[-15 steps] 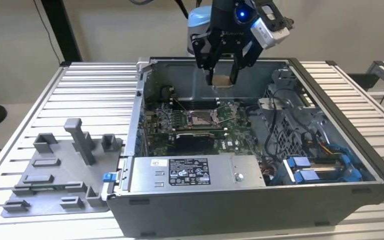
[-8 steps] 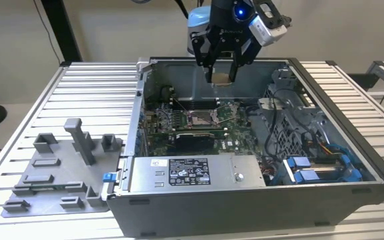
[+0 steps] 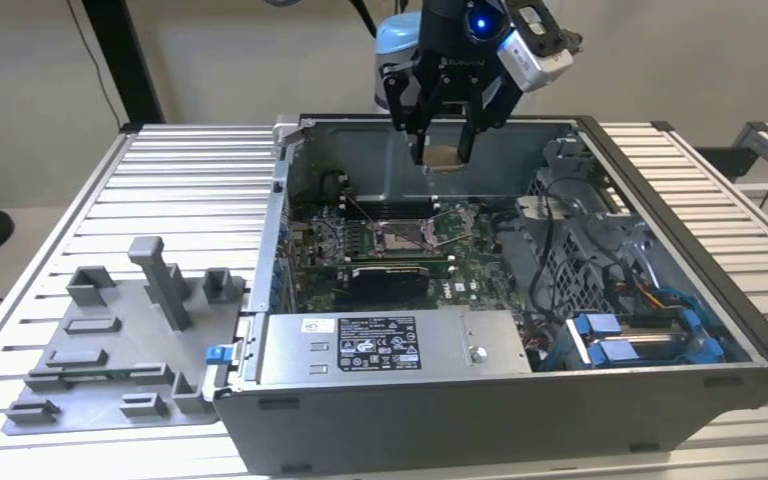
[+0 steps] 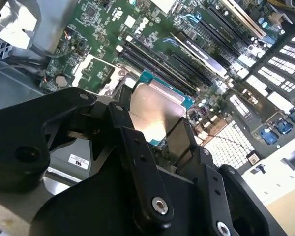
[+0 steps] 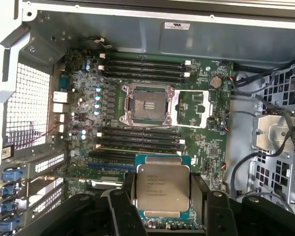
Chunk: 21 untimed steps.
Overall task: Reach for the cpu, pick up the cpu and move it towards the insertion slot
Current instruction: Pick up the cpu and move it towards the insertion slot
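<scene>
Gripper [image 3: 442, 150] clamping one cpu [image 3: 442, 155] above one insertion slot [image 3: 406, 236]

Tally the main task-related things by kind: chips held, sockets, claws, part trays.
cpu, held in the claw: 1
insertion slot, open on the green board: 1
claw: 1
grey tray outside the case: 1
Total: 4

Robotics lab, slatted aluminium workbench [image 3: 171, 170], opened computer case [image 3: 518, 390], grey fixture tray [image 3: 117, 370]
</scene>
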Each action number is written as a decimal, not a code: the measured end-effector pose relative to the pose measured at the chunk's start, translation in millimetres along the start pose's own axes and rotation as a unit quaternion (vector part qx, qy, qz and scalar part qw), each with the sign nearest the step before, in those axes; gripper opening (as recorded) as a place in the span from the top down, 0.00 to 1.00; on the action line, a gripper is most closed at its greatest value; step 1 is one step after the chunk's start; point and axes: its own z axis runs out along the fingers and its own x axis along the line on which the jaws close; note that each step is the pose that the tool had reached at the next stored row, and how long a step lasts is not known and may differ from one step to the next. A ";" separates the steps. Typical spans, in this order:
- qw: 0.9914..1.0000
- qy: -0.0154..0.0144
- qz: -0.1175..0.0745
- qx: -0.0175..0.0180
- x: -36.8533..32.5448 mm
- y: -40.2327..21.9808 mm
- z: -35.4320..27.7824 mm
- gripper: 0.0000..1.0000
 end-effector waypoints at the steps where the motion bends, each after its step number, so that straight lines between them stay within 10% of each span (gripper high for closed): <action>1: 1.000 0.000 0.000 0.000 0.0 0.1 0.0 1.00; 21: 1.000 0.000 0.000 0.000 -1.5 8.4 1.3 1.00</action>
